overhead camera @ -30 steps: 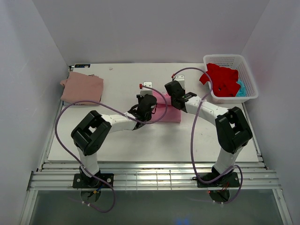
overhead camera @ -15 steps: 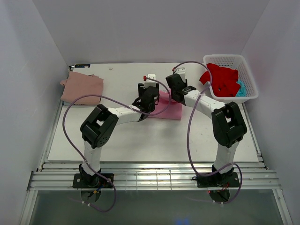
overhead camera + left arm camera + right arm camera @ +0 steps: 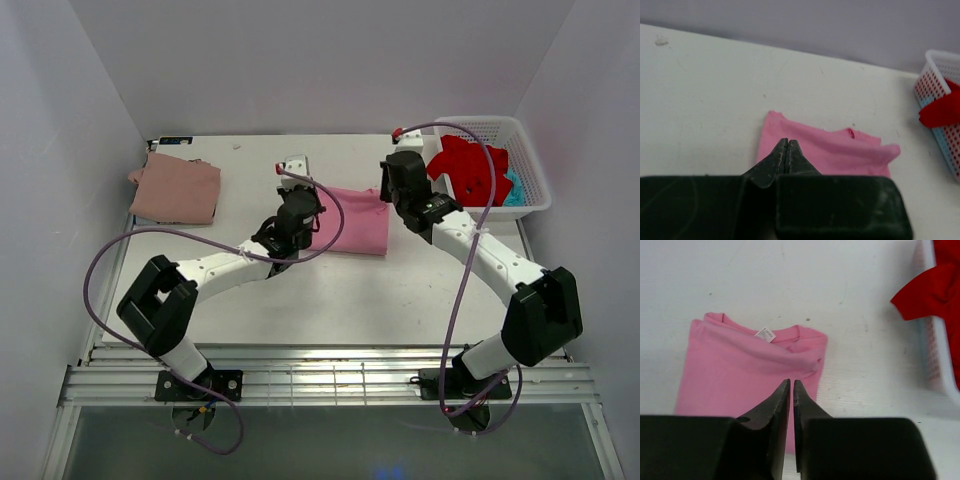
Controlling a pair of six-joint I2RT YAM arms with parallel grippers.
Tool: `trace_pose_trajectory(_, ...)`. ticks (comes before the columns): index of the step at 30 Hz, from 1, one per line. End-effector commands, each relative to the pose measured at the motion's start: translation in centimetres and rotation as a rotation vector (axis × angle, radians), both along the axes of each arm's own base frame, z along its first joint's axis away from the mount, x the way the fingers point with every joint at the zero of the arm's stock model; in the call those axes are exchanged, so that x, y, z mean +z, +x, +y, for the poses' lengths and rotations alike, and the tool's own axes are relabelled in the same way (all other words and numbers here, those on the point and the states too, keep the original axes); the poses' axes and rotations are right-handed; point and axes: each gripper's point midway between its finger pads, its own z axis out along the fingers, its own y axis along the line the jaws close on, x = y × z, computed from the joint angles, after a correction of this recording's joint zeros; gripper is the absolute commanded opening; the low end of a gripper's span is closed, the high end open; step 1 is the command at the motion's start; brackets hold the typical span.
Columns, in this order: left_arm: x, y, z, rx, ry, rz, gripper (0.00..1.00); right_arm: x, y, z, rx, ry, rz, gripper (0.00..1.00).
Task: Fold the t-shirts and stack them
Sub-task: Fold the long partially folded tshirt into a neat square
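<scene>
While the left fingers [image 3: 788,143] and right fingers [image 3: 791,385] hovered pinched almost shut and empty, the folded pink t-shirt [image 3: 352,222] lay on the desk [image 3: 330,295] just beyond both (long side left-to-right, between the arms).

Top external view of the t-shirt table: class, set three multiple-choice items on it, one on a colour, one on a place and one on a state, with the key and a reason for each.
1. What colour is the t-shirt lying uppermost in the basket? A red; B yellow; C black.
2. Where does the dusty rose t-shirt lie? A in the basket; B at the far left corner of the table; C at its near right corner.
3. The bright pink t-shirt is: A hanging in the air; B bunched in a ball; C folded flat on the table.

Key:
1 A: the red t-shirt covers most of what is in the basket.
2 B: it sits by the far left edge.
3 C: it lies as a neat rectangle mid-table.
</scene>
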Motion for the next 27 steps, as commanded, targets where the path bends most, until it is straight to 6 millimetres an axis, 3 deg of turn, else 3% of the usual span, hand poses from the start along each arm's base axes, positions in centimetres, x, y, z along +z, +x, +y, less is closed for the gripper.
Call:
trace_pose_trajectory(1, -4.7, -2.0, -1.8, -0.101, -0.029, 0.113, 0.02, -4.7, -1.2, 3.0, 0.128, 0.072, 0.135, 0.1)
trace_pose_trajectory(3, -6.7, -1.9, -1.7, -0.081, 0.012, 0.168, 0.06, -6.1, -1.7, 4.3, 0.192, 0.098, 0.174, 0.08)
trace_pose_trajectory(4, -7.3, -1.7, -1.5, -0.079, 0.023, 0.182, 0.2, -7.2, -2.4, 5.2, 0.245, 0.119, 0.201, 0.08)
trace_pose_trajectory(6, -8.0, -1.0, -0.8, -0.076, 0.03, 0.199, 0.37, -7.9, -2.3, 6.1, 0.284, 0.141, 0.205, 0.08)
trace_pose_trajectory(7, -8.2, -0.9, -1.1, -0.112, 0.02, 0.212, 0.51, -8.3, -2.4, 6.6, 0.305, 0.149, 0.217, 0.08)
trace_pose_trajectory(11, -9.2, 0.9, -0.2, -0.173, -0.006, 0.26, 0.71, -10.8, -1.5, 7.6, 0.315, 0.14, 0.279, 0.08)
trace_pose_trajectory(15, -9.7, 2.3, 1.1, -0.185, -0.013, 0.277, 0.77, -13.4, -0.6, 7.8, 0.288, 0.117, 0.327, 0.08)
trace_pose_trajectory(16, -10.0, 2.9, 1.7, -0.184, -0.015, 0.282, 0.78, -15.0, -0.5, 7.6, 0.269, 0.096, 0.362, 0.08)
trace_pose_trajectory(18, -10.4, 3.3, 1.5, -0.234, -0.028, 0.301, 0.79, -15.8, 0.0, 7.5, 0.243, 0.079, 0.385, 0.08)
trace_pose_trajectory(19, -11.2, 3.8, 2.0, -0.237, -0.031, 0.319, 0.79, -17.6, -0.3, 6.9, 0.21, 0.05, 0.437, 0.08)
trace_pose_trajectory(23, -13.0, 4.3, 1.7, -0.32, -0.061, 0.367, 0.79, -20.1, -0.6, 6.1, 0.154, 0.008, 0.518, 0.08)
trace_pose_trajectory(27, -14.7, 4.2, 1.1, -0.406, -0.1, 0.425, 0.79, -21.2, -0.8, 5.4, 0.116, -0.023, 0.556, 0.08)
